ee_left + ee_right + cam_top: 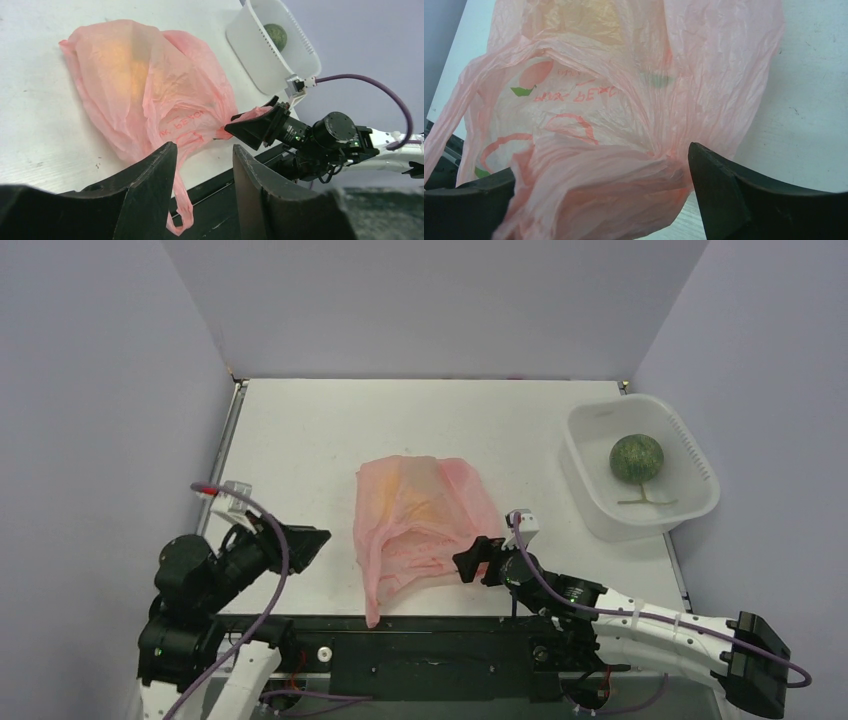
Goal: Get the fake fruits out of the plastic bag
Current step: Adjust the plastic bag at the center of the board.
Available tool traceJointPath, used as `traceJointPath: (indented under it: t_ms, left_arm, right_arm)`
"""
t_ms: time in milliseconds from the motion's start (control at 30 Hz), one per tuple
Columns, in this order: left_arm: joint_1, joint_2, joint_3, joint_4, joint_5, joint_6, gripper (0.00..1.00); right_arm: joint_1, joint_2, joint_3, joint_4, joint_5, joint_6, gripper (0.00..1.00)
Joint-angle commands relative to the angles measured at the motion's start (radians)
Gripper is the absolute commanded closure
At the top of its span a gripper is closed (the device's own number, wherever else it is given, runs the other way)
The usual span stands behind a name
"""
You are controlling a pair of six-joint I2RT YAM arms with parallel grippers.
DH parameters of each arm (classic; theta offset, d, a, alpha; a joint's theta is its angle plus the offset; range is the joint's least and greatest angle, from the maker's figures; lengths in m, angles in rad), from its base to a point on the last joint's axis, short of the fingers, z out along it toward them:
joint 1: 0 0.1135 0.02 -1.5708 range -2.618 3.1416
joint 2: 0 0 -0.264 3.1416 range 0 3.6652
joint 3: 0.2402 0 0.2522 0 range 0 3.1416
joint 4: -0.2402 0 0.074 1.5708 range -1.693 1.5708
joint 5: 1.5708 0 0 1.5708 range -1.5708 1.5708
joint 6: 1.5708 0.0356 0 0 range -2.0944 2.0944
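Print on pink plastic bag (624,100): red, reversed, unreadable.

Plain lavender-grey walls (420,300) close me in on three sides. My white counter (300,430) lies evenly lit and lightly scuffed, with a dark metal rail (430,645) along its near edge.

A pink plastic bag (150,95) is lying on the white table (30,125), a yellow fruit (125,75) glowing dimly through it. The left gripper (204,147) is hovering nearby, jaws parted. The right gripper (252,120) is touching the bag's edge.
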Motion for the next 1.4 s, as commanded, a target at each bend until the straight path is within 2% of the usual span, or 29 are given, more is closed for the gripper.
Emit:
traceJointPath:
  t_ms: [0,67,167,333,400,567,700,900,933,967,1067,1167,1200,1267,1367]
  left_arm:
    - [-0.011,0.204,-0.139,0.267,0.122,-0.007,0.58]
    - [-0.016,0.282,-0.163,0.32,0.153,0.035,0.56]
    - [-0.066,0.403,-0.146,0.298,0.131,0.142,0.55]
    - [-0.305,0.604,-0.143,0.31,-0.136,0.223,0.54]
    - [-0.364,0.666,-0.14,0.336,-0.179,0.239,0.54]
    - [-0.406,0.845,-0.046,0.256,-0.268,0.341,0.55]
    - [-0.434,0.925,-0.019,0.247,-0.317,0.427,0.55]
    - [-0.465,1.029,-0.001,0.257,-0.265,0.459,0.55]
    - [-0.466,1.03,-0.014,0.281,-0.256,0.473,0.56]
    - [-0.468,1.029,-0.032,0.286,-0.245,0.479,0.61]
    - [-0.481,1.011,-0.051,0.283,-0.253,0.492,0.78]
    - [-0.486,0.947,-0.066,0.305,-0.261,0.493,0.98]
    - [-0.486,0.932,-0.074,0.32,-0.261,0.489,1.0]
    - [-0.485,0.862,-0.085,0.341,-0.259,0.488,1.0]
    - [-0.485,0.79,-0.112,0.38,-0.26,0.482,1.0]
  right_arm:
    - [0.029,-0.037,0.058,-0.055,0.048,-0.008,0.17]
    - [0.032,-0.038,0.095,-0.119,0.068,-0.024,0.14]
    - [0.039,-0.036,0.143,-0.239,0.107,-0.044,0.11]
    - [0.041,-0.014,0.239,-0.412,0.172,-0.066,0.06]
    - [0.041,0.0,0.276,-0.465,0.191,-0.075,0.06]
    - [0.039,0.02,0.347,-0.544,0.248,-0.079,0.06]
    - [0.04,0.03,0.333,-0.524,0.268,-0.043,0.11]
    - [0.041,0.037,0.259,-0.42,0.2,0.011,0.28]
    - [0.041,0.039,0.255,-0.414,0.191,0.017,0.35]
    - [0.042,0.041,0.244,-0.408,0.175,0.034,0.38]
    - [0.06,0.026,0.188,-0.404,0.174,0.088,0.63]
    - [0.085,-0.039,0.114,-0.374,0.23,0.208,0.81]
    - [0.1,-0.08,0.061,-0.355,0.245,0.238,0.89]
    - [0.119,-0.149,-0.043,-0.245,0.281,0.335,1.0]
    - [0.134,-0.212,-0.183,0.079,0.333,0.342,1.0]
